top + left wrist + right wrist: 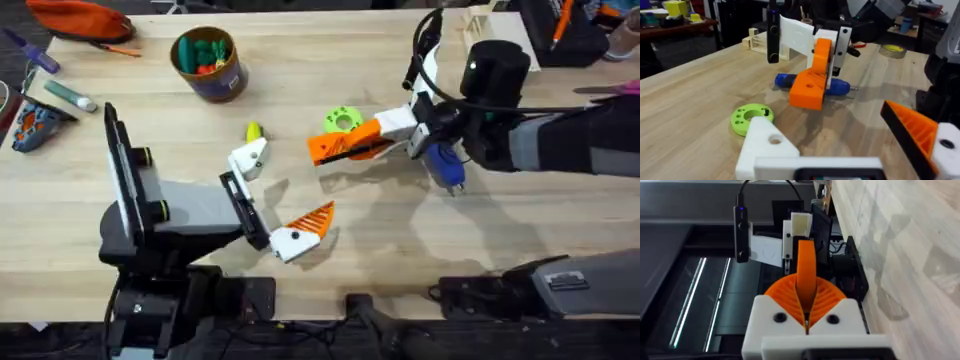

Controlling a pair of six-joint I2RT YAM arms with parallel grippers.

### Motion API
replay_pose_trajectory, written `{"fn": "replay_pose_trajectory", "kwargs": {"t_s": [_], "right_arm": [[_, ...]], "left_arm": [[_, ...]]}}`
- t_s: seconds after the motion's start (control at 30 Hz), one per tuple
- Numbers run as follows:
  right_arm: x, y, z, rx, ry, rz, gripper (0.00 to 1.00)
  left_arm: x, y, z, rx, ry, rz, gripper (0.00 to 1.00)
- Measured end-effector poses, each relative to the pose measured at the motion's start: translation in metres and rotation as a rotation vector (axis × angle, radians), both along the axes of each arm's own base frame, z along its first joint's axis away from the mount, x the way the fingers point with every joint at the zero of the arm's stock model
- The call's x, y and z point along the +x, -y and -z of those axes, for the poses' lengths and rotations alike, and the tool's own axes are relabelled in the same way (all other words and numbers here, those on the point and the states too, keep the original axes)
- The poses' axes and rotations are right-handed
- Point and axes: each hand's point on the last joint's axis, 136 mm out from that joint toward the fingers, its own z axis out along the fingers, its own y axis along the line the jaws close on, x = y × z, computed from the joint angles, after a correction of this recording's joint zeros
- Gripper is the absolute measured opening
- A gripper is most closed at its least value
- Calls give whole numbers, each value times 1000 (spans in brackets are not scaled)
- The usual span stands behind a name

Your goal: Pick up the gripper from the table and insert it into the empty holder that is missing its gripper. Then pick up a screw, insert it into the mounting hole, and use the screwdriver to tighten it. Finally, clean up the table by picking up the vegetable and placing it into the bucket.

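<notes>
The overhead camera sits above the arm bases, looking down and forward across the wooden table [300,90], with both bases along the bottom of the frame. The left wrist camera looks low along the table from close range, facing the green disc [751,118], the blue screwdriver [836,86] and the right arm's orange fingers [812,82]; the overhead view shares these at centre right. The right wrist camera looks sideways, the table edge running up the right of its frame.

Pale, matt wood-grain counter [330,250] lies beneath a ribbed orange plastic gripper [345,146] and a smooth white plastic holder [248,160], and carries a glossy blue plastic screwdriver [447,168] and a matt green disc [342,120] at centre frame.
</notes>
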Motion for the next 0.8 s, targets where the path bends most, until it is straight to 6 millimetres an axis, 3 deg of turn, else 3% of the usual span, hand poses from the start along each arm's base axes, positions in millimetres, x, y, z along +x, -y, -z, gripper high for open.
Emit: {"fn": "replay_pose_trajectory", "kwargs": {"t_s": [0.4,0.8], "right_arm": [[-7,-22,-12,20,73,-80,9],[-9,-40,1,20,83,-134,9]], "left_arm": [[0,0,0,0,0,0,985],[0,0,0,0,0,0,986]]}}
